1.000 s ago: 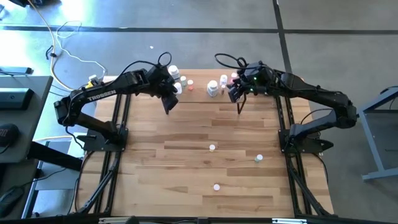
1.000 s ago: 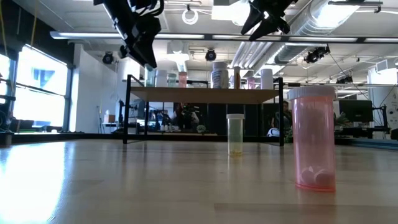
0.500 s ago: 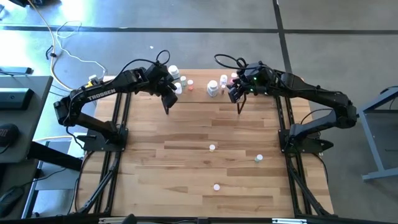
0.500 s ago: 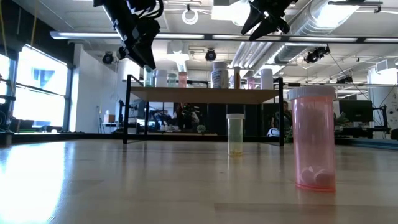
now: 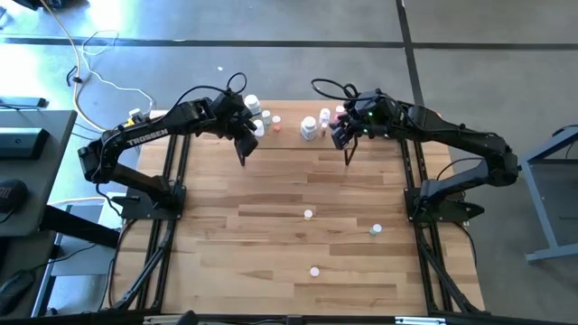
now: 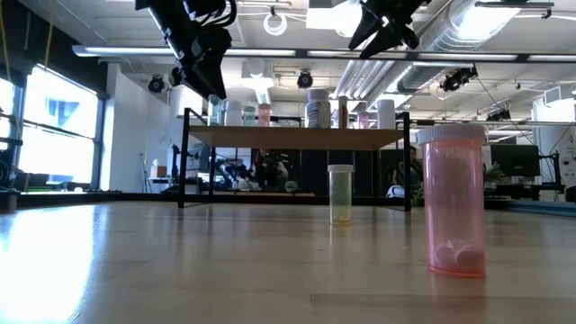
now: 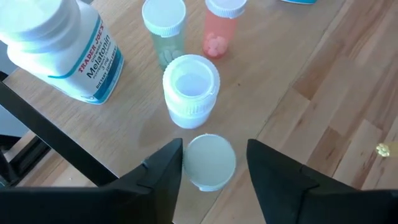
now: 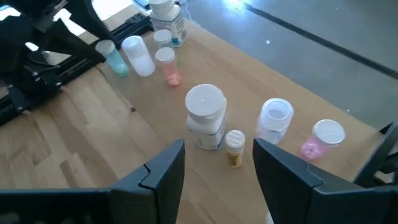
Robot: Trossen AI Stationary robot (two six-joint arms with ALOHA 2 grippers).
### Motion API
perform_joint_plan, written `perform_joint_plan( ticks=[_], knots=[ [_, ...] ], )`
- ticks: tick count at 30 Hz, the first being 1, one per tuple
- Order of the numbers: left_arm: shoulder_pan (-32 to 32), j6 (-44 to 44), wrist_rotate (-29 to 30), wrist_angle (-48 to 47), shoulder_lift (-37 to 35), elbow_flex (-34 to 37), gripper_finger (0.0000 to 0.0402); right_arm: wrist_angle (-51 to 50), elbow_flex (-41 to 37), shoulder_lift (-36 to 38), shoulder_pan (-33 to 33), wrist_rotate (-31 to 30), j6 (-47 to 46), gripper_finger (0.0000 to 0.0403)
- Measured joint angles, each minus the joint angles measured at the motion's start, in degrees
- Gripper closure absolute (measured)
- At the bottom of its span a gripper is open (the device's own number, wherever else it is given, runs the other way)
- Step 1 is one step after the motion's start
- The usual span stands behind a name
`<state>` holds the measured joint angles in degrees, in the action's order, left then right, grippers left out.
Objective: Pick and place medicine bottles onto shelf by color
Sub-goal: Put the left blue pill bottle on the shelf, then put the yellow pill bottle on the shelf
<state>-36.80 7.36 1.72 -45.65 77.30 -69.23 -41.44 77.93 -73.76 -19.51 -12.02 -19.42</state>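
- The left gripper (image 7: 211, 158) hangs over the left end of the shelf (image 7: 273, 68), its two dark fingers (image 7: 163, 171) parted, with a pale green-capped bottle (image 7: 210, 162) standing upright in the gap between them; whether the fingers touch the bottle I cannot tell, so I cannot tell if it is held or let go.
- Just beyond that bottle stands a white bottle with a wide white cap (image 7: 190, 88), close to it.
- Farther along the board are a slim pale-green vial (image 7: 165, 28) and a pink vial (image 7: 221, 28) side by side, and a larger white Melatonin bottle (image 7: 59, 46) near the shelf's black frame.
- In the high view the left gripper (image 5: 242, 149) sits at the far left of the table (image 5: 271, 235), by the left cluster of bottles.
- The right gripper (image 8: 214, 171) hovers with its fingers spread and nothing between them, above the right part of the shelf.
- Below it stand a big white bottle (image 8: 205, 118), a small yellow-tinted vial (image 8: 234, 148) close beside it, a clear white-capped bottle (image 8: 275, 121) and a pink bottle (image 8: 323, 140).
- Three small bottles are well apart on the open tabletop nearer the front: one (image 5: 308, 215), one (image 5: 375, 230) and one (image 5: 314, 271).
- From table level, a pink vial (image 6: 453, 202) stands near the camera and a yellowish vial (image 6: 341, 193) farther back, in front of the shelf (image 6: 297, 137).
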Motion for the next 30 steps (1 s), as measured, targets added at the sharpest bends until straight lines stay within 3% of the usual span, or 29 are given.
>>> perform_joint_plan(
  ticks=[11,21,30],
  knots=[
    [0.0,0.0,0.2,-0.8,-0.1,-1.7,0.0176,0.0,0.0,0.0,1.8,5.1,-3.1,0.0222],
    [0.4,-5.8,0.1,-9.3,-0.1,-8.3,0.0176,0.0,0.0,0.0,6.8,7.6,-10.6,0.0222],
    [4.9,-8.6,0.0,-14.8,-3.1,-8.5,0.0176,-1.8,0.0,-0.8,13.3,7.5,-20.2,0.0222]
  ],
)
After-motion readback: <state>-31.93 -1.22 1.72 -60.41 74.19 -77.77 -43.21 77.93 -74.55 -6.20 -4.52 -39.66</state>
